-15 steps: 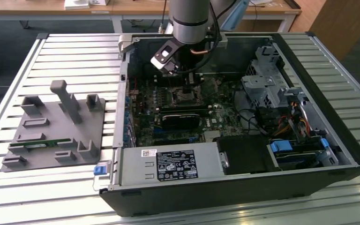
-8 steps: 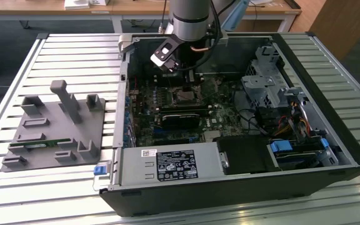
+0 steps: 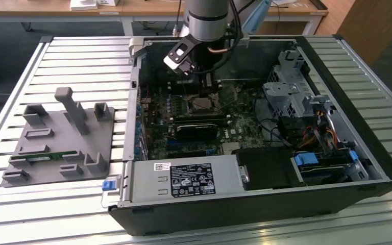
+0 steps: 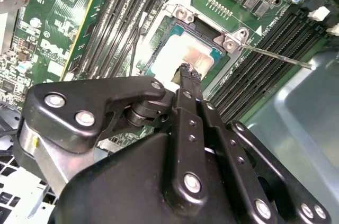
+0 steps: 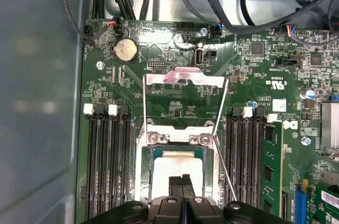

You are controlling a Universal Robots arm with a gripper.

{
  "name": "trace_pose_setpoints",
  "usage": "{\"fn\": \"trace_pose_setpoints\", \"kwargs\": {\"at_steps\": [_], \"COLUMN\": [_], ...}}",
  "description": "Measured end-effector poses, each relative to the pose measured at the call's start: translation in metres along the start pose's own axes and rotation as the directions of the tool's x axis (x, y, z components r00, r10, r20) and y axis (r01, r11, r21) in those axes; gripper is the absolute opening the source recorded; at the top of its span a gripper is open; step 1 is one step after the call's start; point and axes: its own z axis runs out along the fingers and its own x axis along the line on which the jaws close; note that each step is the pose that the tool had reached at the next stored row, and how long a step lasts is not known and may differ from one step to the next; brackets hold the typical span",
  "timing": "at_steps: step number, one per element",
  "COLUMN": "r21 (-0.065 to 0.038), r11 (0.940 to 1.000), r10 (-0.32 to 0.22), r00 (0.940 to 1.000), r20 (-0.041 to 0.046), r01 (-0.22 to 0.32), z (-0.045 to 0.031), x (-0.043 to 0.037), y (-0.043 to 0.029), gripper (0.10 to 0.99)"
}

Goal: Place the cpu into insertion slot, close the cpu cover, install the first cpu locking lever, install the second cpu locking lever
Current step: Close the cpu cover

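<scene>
Closest to my wrist cameras is the end effector (image 4: 186, 71), its two black fingers pressed together into a narrow point with nothing between them. In the second wrist view that point sits right over the cpu's top, though I cannot tell whether it touches. From the exterior view I see the slatted desk (image 3: 59, 56) carrying the open black computer case (image 3: 250, 214), with a grey fixture (image 3: 46, 148) beside it on the exterior view's left. My arm (image 3: 206, 20) reaches down into the case over the green motherboard (image 5: 254, 86). On the board, the cpu cover (image 5: 185, 77) is swung open, away from the insertion slot (image 5: 151, 171). A thin metal lever (image 5: 225, 173) slants free alongside the socket. The cpu (image 5: 177, 160) lies flat in the slot, silvery top up.
</scene>
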Motion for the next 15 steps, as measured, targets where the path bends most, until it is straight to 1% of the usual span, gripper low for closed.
{"fn": "trace_pose_setpoints", "kwargs": {"at_steps": [3,4,15], "r21": [0.001,0.001,0.005], "r11": [1.0000,1.0000,1.0000], "r10": [0.000,0.000,0.000], "r00": [1.0000,1.0000,1.0000], "r20": [0.0000,-0.0001,-0.0002], "r01": [0.000,0.000,0.000], "z": [-0.0047,-0.0088,-0.0299], "x": [-0.0001,-0.0002,-0.0007], "y": [0.0002,0.0004,0.0016], "gripper": [0.106,0.106,0.106]}}
